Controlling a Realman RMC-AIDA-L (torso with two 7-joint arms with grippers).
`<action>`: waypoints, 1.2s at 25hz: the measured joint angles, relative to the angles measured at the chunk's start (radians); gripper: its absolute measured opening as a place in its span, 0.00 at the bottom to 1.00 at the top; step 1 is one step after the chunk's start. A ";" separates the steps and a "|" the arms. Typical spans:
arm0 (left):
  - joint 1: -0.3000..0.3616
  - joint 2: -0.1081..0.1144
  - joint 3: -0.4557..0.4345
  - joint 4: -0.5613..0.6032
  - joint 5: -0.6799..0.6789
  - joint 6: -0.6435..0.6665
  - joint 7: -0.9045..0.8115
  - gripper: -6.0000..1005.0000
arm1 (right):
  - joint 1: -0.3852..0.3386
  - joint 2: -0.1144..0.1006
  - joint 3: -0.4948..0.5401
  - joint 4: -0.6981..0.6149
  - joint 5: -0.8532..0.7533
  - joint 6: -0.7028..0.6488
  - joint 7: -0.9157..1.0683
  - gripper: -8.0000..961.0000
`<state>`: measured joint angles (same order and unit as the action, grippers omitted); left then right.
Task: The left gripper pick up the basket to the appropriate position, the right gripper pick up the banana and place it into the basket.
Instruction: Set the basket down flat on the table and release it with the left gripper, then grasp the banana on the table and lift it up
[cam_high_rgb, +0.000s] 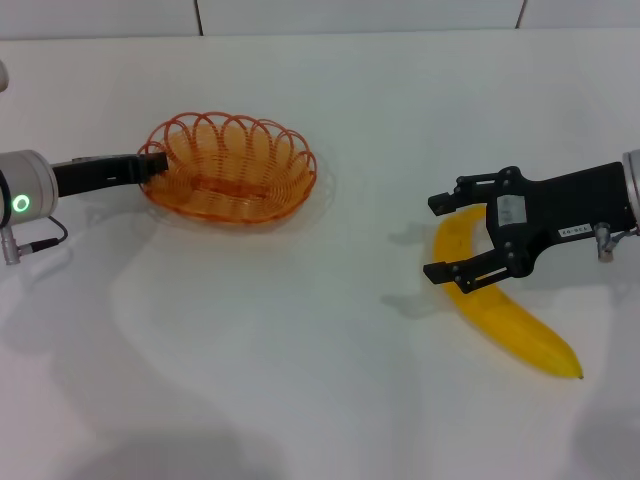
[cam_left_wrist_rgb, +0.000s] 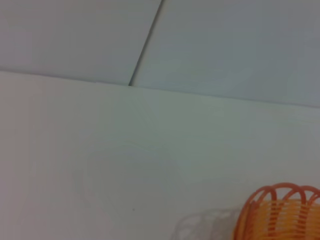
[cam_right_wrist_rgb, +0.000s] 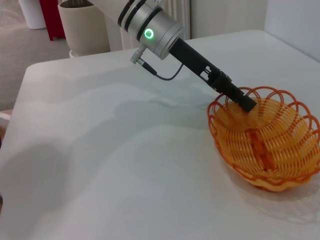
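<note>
Yellow curved banana (cam_high_rgb: 510, 315), dark tip, btwn right claw (cam_high_rgb: 443, 238) fingers.

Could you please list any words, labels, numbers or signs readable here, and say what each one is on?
Nothing can be read.
Two small white labels on the right hand: print too small to read.
Green ring light on the left arm's wrist: no text.
</note>
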<state>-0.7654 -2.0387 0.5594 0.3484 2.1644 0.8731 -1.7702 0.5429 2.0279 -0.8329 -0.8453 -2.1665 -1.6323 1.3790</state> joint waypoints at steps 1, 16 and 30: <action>0.000 0.000 0.000 -0.001 0.000 0.000 0.003 0.09 | 0.000 0.000 0.000 0.000 0.000 0.000 0.000 0.94; 0.008 -0.002 -0.001 -0.011 -0.024 -0.014 0.047 0.12 | -0.003 0.000 0.000 0.000 0.000 -0.001 0.000 0.94; 0.022 -0.005 0.003 -0.008 -0.073 -0.012 0.273 0.60 | -0.009 -0.003 0.000 0.007 0.000 0.008 -0.006 0.94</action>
<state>-0.7437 -2.0432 0.5624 0.3399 2.0910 0.8608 -1.4972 0.5340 2.0249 -0.8330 -0.8385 -2.1662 -1.6245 1.3733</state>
